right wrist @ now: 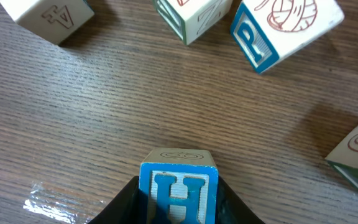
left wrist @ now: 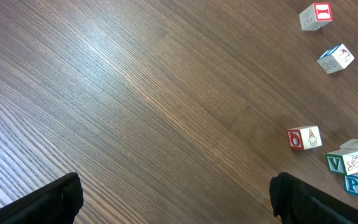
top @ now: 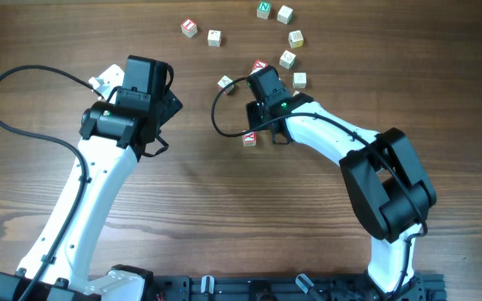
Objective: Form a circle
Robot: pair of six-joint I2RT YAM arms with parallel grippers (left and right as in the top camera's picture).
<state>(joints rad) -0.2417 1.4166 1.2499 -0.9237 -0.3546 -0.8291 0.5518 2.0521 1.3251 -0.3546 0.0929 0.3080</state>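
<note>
Circle: no closed ring lay on the table; the lettered cubes (top: 295, 38) made only a loose arc toward 12 and 1 o'clock in the overhead view.
Arc ends: a red-faced cube (top: 189, 28) at the 11 o'clock end and a pale cube (top: 299, 79) at the lower right end, just beside the right arm's wrist.
Stray cube: a red-faced one (top: 249, 139) sat apart from the arc, near the middle of the table, at 7 o'clock from the right wrist.
H cube (right wrist: 179, 186): pale, blue letter face toward the wrist camera, wedged between the two black fingers.
Right gripper (right wrist: 179, 208): clamped on the H cube, low over the wood.
Neighbours of the H cube: a blue P cube (right wrist: 284, 28) at 1 o'clock, a green-edged cube (right wrist: 194, 15) at 12 o'clock, a plain engraved cube (right wrist: 45, 18) at 10 o'clock, all apart from it.
Left gripper (left wrist: 179, 208): jaws spread wide, nothing between them, over bare wood.
Left wrist view: a red O cube (left wrist: 304, 137) at 3 o'clock, with V, A and P cubes (left wrist: 347, 163) huddled just beyond it.
Table (top: 57, 50): dark wood grain.
</note>
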